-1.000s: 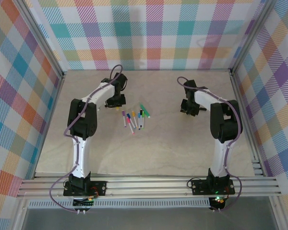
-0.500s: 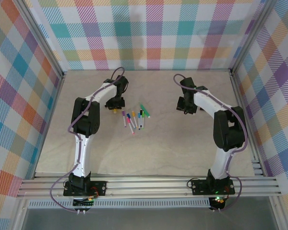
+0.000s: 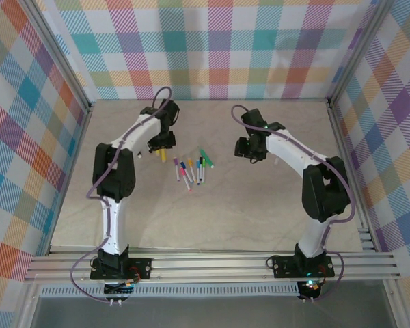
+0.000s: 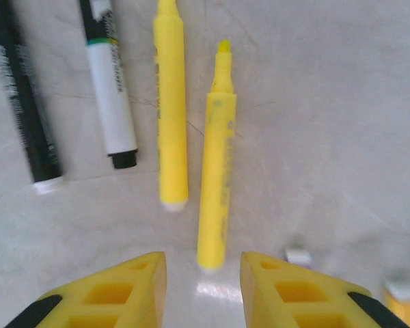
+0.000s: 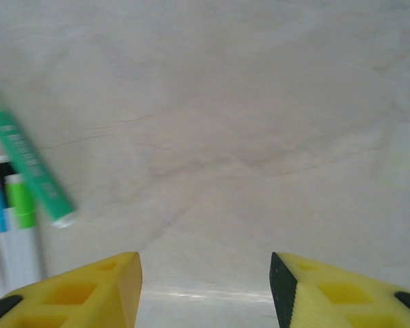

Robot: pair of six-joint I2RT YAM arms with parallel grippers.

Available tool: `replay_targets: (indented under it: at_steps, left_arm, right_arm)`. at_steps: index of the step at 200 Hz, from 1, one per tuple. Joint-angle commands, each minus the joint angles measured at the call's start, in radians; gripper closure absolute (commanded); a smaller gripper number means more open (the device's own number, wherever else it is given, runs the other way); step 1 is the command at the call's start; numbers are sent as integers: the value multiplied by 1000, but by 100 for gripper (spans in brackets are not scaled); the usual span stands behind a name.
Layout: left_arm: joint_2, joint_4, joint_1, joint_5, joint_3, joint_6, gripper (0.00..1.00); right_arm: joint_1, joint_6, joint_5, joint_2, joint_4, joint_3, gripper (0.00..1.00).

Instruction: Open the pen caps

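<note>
The left hand is hovering low over the pale marbled tabletop, its yellow fingers standing a modest gap apart and holding nothing. Just ahead of that gap an all-yellow plastic highlighter is lying flat with its chisel tip bare, no cap on it. Beside it on the left another all-yellow pen is lying almost parallel, then a white-barrelled marker with a black end, then a thin black pen. The pale ends of two capped markers are showing by the right finger, blurred.

In the top view the main cluster of thin coloured-capped pens is lying between the two arms, just right of the left hand. The right hand is hanging apart from the cluster on its other side. Its fingers are spread wide, empty, above bare tabletop; at its left edge a green pen is lying tilted, next to a white marker wearing a light-green plastic cap.
</note>
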Motion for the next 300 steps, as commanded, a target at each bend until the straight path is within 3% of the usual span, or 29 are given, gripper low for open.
replay_targets:
  at_steps: [1,37,74,157,300]
  left_arm:
    - [-152,63,-24,89,-98,-56,67]
    - [-274,205,-71,211,-293,-126,67]
    - [-337,268,-90,272,-399,-161,67]
    - [-352,272,-95,275,-435,-154,67]
    - [-322,274,-104,301,-413,-154,68]
  right_arm:
    - [39,-18,-72,74,7,62,48]
    - [81,-25,-158,150,75,111,48]
    - [130,-53,-147,242,53,209,52]
    - [177,-92,-89,364,-3,322,66]
    - [185,-104,-71,387,-20,312,68]
